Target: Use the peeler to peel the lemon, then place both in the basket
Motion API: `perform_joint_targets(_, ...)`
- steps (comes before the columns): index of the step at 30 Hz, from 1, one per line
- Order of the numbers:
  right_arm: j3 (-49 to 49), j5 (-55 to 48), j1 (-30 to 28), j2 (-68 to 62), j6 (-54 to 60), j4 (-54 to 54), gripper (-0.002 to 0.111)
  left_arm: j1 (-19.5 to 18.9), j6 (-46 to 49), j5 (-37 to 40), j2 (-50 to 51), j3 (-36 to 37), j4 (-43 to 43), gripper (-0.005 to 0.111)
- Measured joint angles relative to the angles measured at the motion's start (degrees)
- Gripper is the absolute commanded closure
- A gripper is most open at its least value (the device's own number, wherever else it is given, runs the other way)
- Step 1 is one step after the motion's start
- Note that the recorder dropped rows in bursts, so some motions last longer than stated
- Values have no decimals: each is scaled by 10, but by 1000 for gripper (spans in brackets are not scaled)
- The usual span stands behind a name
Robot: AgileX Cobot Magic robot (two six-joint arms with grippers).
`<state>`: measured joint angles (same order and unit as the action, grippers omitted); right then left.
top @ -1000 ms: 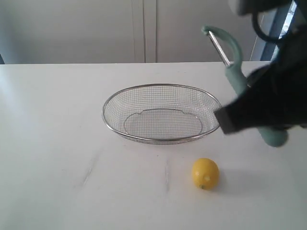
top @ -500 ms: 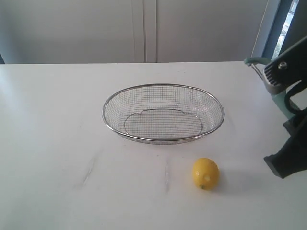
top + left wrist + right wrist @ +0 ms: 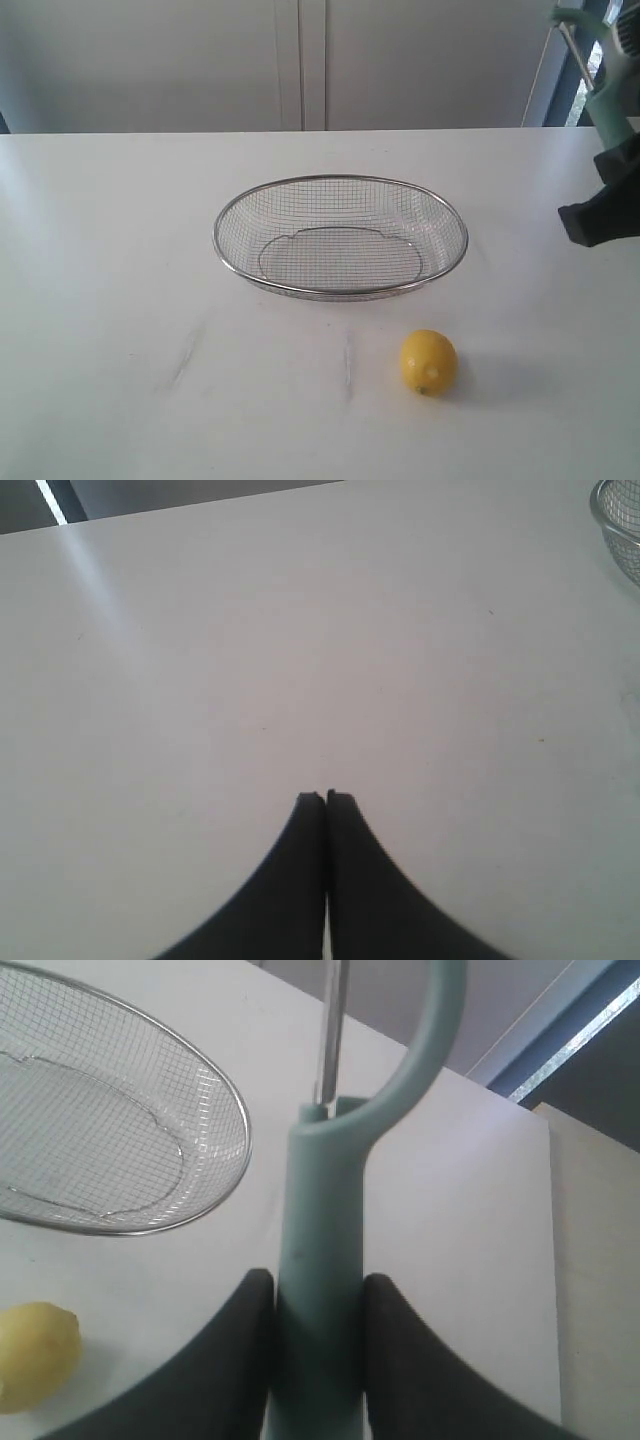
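Barely begun: the peeler is gripped by its teal handle in the right pincer, held aloft at the right, well apart from the lemon. The lemon is seen whole on the desk, just before the empty basket. The left pincer is closed on nothing. Peeling and both placements are judged outstanding.

Lemon unpeeled, near basket; peeler gripped, head-up.
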<state>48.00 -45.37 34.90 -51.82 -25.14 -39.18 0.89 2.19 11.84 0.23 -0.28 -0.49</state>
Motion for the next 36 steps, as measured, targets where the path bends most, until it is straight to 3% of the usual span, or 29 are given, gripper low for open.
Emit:
perform_joint_targets(8,-1,95,-134,-52,152,153,108,0,0,0,0,0,0,107)
perform_joint_targets(12,-1,108,-186,-96,305,310,108,0,0,0,0,0,0,107)
perform_joint_targets(16,-1,75,-208,-135,484,494,108,0,0,0,0,0,0,107)
perform_joint_targets(19,-1,56,-211,-143,547,563,108,0,0,0,0,0,0,107)
perform_joint_targets(36,-1,22,-211,-60,551,585,108,0,0,0,0,0,0,107)
